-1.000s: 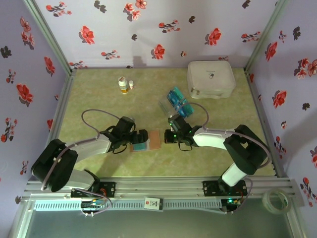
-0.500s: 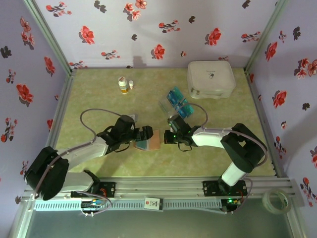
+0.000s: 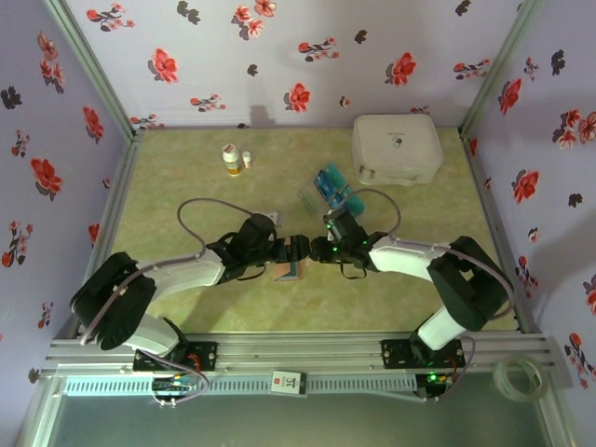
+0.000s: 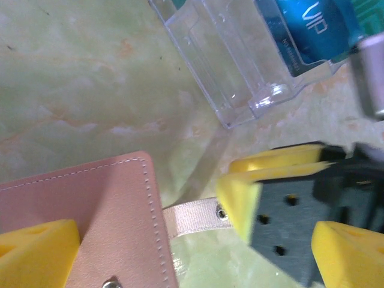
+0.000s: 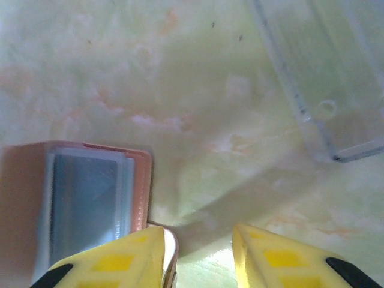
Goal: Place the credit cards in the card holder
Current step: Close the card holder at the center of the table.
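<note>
Card holder (image 4: 90, 204) on green table (image 4: 60, 90), left hand (image 4: 192, 258) spread wide over it, right hand (image 5: 198, 258) slightly parted at its strap (image 4: 189, 217)

Seen from above, the card holder (image 3: 292, 268) at centre lay largely hidden between the left gripper (image 3: 277, 253) and the right gripper (image 3: 314, 251), and its contents were too small to tell. From the left wrist, the bottom and left edges cut it off, while the clear tray (image 4: 234, 72) and a credit card (image 4: 303, 30) ran off the top. From the right wrist, it was blurred at lower left.
</note>
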